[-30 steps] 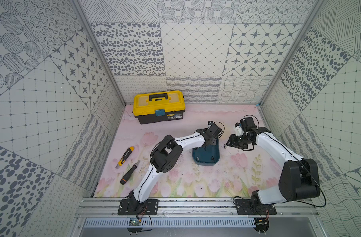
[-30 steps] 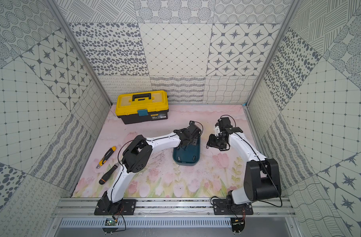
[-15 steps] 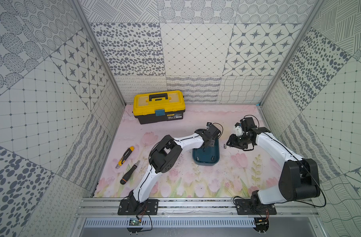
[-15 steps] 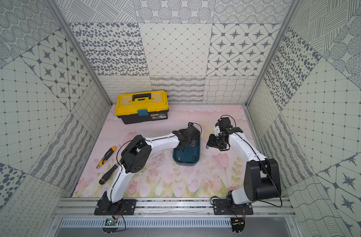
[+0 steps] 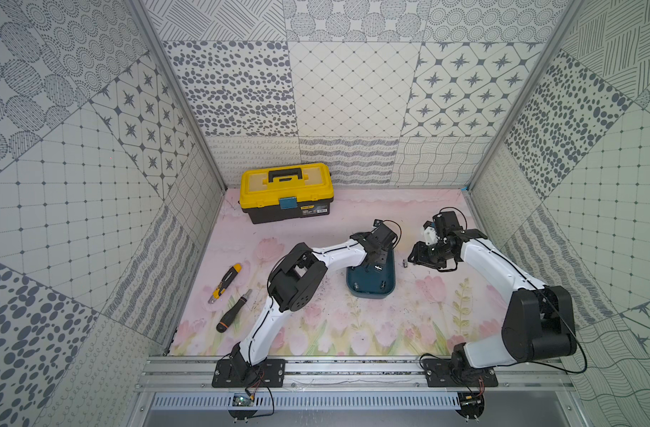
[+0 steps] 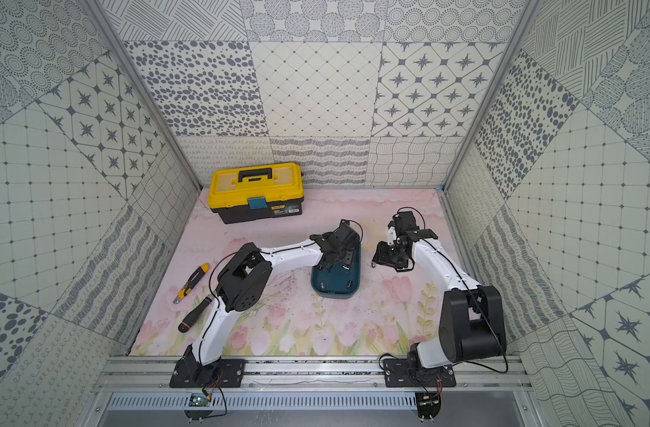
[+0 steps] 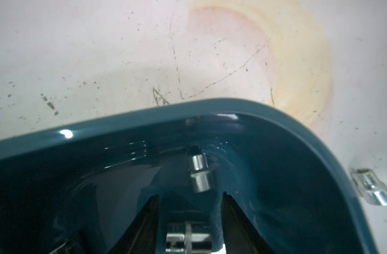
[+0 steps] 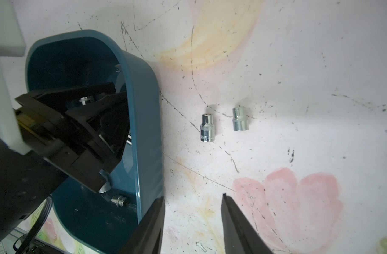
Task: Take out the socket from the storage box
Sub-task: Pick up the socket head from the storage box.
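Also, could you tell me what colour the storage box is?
The storage box is dark teal, clearest in the right wrist view.

Both top views look steeply down from high above the front edge of the bench (image 5: 408, 325), taking in its whole surface and the patterned walls (image 6: 316, 92). The left wrist camera sits very close, inside the storage box (image 7: 210, 105), facing its rim. The right wrist camera looks down from just beside, sharing that box and a socket (image 8: 207, 127) lying outside it

Storage box (image 8: 144, 123), two sockets (image 8: 207, 127) just beside
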Controlling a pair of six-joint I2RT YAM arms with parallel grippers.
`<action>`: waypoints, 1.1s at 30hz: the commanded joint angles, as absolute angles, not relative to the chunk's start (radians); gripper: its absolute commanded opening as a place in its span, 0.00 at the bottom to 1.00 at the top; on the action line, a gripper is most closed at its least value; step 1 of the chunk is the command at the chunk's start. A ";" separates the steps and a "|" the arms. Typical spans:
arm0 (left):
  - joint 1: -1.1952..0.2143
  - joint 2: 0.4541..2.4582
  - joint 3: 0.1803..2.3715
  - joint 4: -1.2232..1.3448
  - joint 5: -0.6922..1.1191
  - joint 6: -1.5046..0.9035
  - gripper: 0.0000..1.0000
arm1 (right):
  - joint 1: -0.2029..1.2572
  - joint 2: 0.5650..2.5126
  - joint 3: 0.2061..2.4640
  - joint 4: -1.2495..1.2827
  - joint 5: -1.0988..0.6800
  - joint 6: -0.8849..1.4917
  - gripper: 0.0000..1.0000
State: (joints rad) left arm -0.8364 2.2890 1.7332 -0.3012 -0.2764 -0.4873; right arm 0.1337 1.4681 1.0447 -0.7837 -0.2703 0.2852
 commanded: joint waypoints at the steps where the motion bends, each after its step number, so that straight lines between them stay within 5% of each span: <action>1: -0.829 2.299 1.745 -0.276 -0.244 -0.440 0.48 | 0.129 1.451 1.034 -0.758 -0.278 0.290 0.47; 33: -0.871 2.129 1.463 -0.250 -0.262 -0.482 0.50 | 0.127 1.437 1.020 -0.758 -0.284 0.290 0.47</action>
